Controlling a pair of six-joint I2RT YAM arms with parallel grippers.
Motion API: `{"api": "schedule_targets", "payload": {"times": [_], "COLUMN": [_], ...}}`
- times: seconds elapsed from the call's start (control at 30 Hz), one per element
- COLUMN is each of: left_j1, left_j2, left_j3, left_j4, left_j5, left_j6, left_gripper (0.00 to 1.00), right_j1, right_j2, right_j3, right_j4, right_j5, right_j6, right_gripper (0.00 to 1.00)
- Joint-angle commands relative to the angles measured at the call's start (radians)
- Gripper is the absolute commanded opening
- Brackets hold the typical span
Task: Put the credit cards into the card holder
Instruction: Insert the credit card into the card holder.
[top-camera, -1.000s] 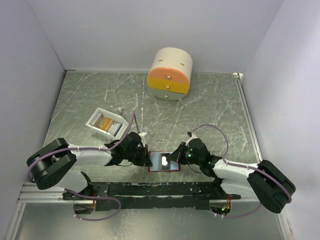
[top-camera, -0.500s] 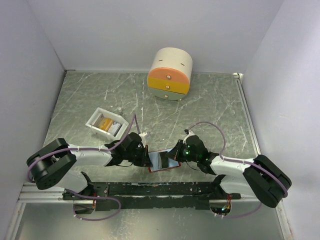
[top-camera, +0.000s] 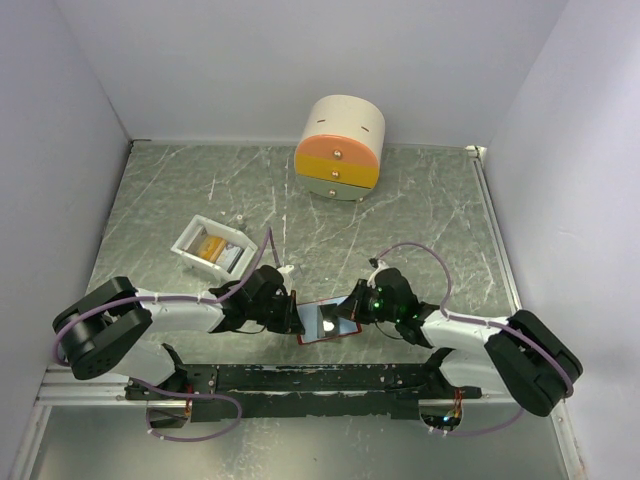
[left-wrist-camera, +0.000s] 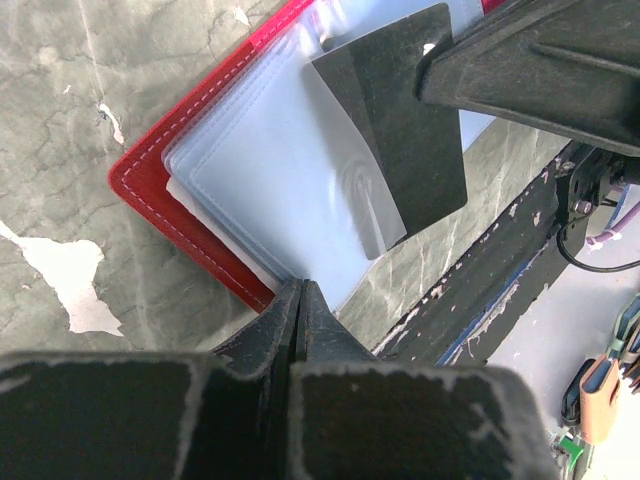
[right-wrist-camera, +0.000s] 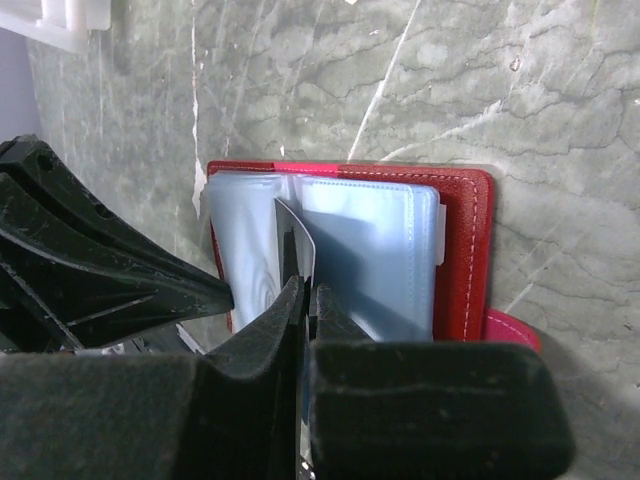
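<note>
The red card holder (top-camera: 327, 324) lies open on the table between my two grippers, its pale-blue sleeves (left-wrist-camera: 270, 180) facing up. The right gripper (right-wrist-camera: 308, 290) is shut on a dark credit card (left-wrist-camera: 400, 130), which stands on edge over the middle fold in the right wrist view (right-wrist-camera: 291, 250). The card's lower corner lies under the clear sleeve film. The left gripper (left-wrist-camera: 301, 286) is shut, with its tips resting on the holder's left edge. From above, the left gripper (top-camera: 291, 312) and right gripper (top-camera: 353, 309) flank the holder. More credit cards (top-camera: 208, 245), orange-gold, lie in the tray.
A white tray (top-camera: 190, 240) sits on the left of the table. A round cream-and-orange drawer box (top-camera: 340, 148) stands at the back. The black base rail (top-camera: 300, 378) runs just in front of the holder. Grey walls close in on three sides.
The right gripper has shifted a little to the left over the holder with the dark card. The left gripper has stayed at the holder's left edge.
</note>
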Motion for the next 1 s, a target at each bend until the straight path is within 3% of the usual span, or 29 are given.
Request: {"api": "schedule_targets", "payload": {"times": [0.0, 0.47, 0.57, 0.63, 0.8, 0.97], "left_j1": [-0.009, -0.011, -0.013, -0.013, -0.015, -0.014], "left_j2": [-0.003, -0.005, -0.012, -0.021, -0.092, -0.153], "left_j3": [0.007, 0.013, 0.014, 0.011, -0.005, -0.012], "left_j4": [-0.019, -0.030, -0.027, -0.024, -0.005, -0.062], "left_j5": [-0.041, -0.044, -0.043, -0.044, -0.052, -0.134], "left_j6": [0.005, 0.006, 0.004, -0.007, -0.044, -0.038], "left_gripper": [0.07, 0.07, 0.07, 0.07, 0.19, 0.29], "right_j1": [-0.011, -0.014, -0.014, -0.015, -0.015, -0.013], "right_j2": [0.059, 0.163, 0.165, 0.161, 0.097, 0.016], "right_j3": [0.012, 0.060, 0.086, 0.117, 0.153, 0.161], "right_j4": [-0.004, 0.017, -0.019, -0.089, -0.243, -0.301], "right_j5": [-0.044, -0.081, -0.078, -0.056, -0.006, -0.010], "right_j6": [-0.050, -0.083, -0.101, -0.112, -0.120, -0.117], "right_gripper": [0.00, 0.02, 0.08, 0.19, 0.37, 0.45]}}
